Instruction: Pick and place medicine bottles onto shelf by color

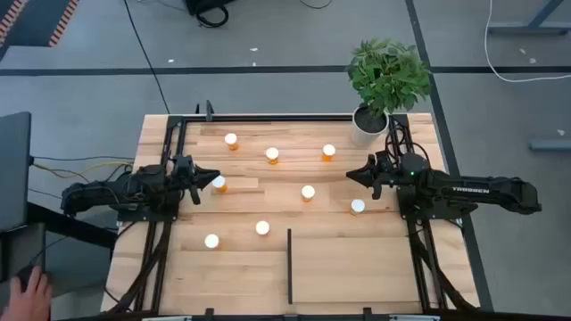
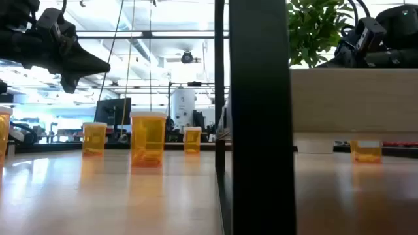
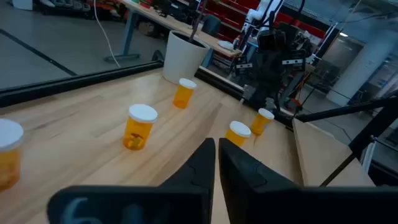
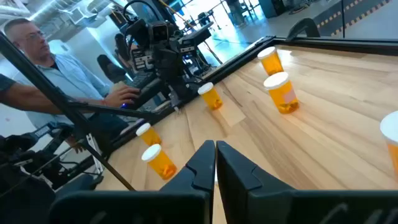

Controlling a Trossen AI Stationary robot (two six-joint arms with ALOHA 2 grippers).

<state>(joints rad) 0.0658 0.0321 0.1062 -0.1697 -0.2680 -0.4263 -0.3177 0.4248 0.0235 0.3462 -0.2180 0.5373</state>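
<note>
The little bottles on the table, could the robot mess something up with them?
Maybe. The left hand is shut and well above the medicine bottles, but it might bump one over when coming down. The bottles are small and light-looking, so they may tip or roll if nudged. The plant pot stands close behind the right hand, so that arm could brush the leaves when it moves.

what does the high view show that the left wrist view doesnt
Only the high view: all eight medicine bottles, the leafy plant in full, the shelf with its black strip, and a person's hand at the edge.

Only the left wrist view: the left gripper seen close up, fingers shut and empty, and room clutter beyond the table.

Both: orange medicine bottles standing on the table, the white pot, and the right gripper.
</note>
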